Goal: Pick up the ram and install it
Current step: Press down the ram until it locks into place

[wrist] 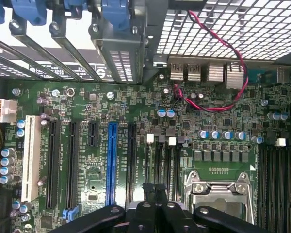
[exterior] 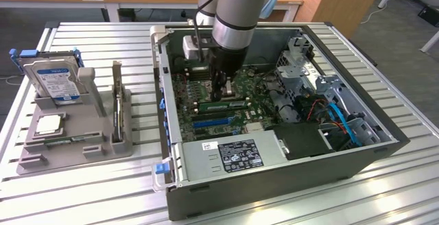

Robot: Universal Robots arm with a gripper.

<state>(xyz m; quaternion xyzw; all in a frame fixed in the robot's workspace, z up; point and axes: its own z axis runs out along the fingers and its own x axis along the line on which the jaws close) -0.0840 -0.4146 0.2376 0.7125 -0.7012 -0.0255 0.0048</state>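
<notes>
Inside the open case (exterior: 384, 148), the end effector (exterior: 223, 92), its fingers pressed together and holding nothing visible, hangs over the motherboard (wrist: 87, 145). One ram (exterior: 223, 104) lies just beneath the tips on the board, toward the power supply (exterior: 230, 155), its long axis running across the exterior view from left to right; whether they touch cannot be told. One arm, one end effector, two rams counted.

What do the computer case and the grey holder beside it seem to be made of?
The computer case looks like painted sheet metal: thin, dark, matte walls with folded edges. The grey holder seems to be moulded or printed plastic: dull, uniform grey with thick, rounded walls, though I cannot be sure.
</notes>
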